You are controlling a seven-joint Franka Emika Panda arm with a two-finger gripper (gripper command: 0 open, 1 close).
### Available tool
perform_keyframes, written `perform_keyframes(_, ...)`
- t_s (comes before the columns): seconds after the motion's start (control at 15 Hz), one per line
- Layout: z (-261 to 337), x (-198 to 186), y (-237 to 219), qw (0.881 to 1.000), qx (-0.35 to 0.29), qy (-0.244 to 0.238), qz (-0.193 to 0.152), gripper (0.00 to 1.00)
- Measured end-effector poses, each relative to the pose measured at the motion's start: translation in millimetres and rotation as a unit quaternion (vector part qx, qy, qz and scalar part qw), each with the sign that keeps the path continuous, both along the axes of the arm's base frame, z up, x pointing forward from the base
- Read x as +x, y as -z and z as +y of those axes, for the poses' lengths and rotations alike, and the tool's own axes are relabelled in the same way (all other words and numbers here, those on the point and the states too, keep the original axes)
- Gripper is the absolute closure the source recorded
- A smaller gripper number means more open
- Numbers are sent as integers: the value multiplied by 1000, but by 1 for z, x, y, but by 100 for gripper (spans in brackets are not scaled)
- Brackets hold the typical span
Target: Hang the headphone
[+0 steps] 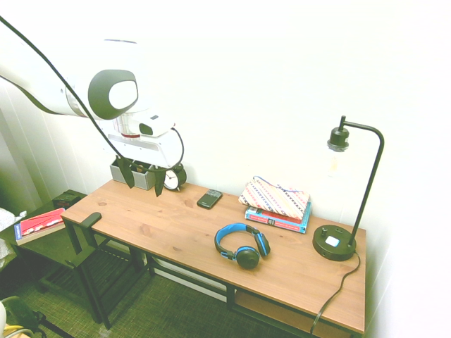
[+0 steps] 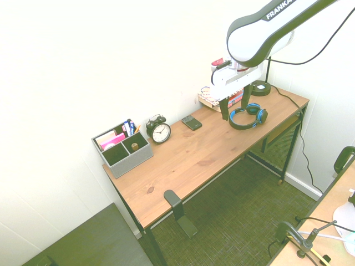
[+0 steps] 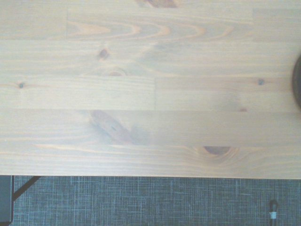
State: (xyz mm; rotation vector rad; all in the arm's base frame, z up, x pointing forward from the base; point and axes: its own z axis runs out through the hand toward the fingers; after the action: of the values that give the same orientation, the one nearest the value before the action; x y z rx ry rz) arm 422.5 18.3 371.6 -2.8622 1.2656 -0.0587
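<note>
Gripper (image 1: 144, 179) hanging above desk (image 1: 169, 225), fingers spread, holding nothing. Headphone (image 1: 242, 245) lying flat, well apart. Risk: fingers slipping off thin headband during grasp.

Place: home study corner.
Evidence: wooden desk (image 1: 176, 232), lamp (image 1: 350, 190), alarm clock (image 2: 160, 131), organiser (image 2: 122, 148), books (image 1: 280, 218), carpet (image 2: 233, 216).

headphone (image 1: 242, 246) | blue band, black cups | flat on desk (unhung)
</note>
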Motion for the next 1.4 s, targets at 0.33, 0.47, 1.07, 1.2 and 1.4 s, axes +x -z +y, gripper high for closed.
perform_keyframes(0.33, -15, 17, -13, 1000, -4, 17, -18, 0)
perform_keyframes(0.47, -39, 37, -4, 999, -18, 31, -29, 0)
perform_keyframes(1.07, -109, 94, 139, 997, -55, 44, -18, 100)
perform_keyframes(1.2, -116, 99, 157, 998, -51, 45, -15, 100)
perform_keyframes(1.4, -124, 111, 172, 998, -40, 40, -16, 100)
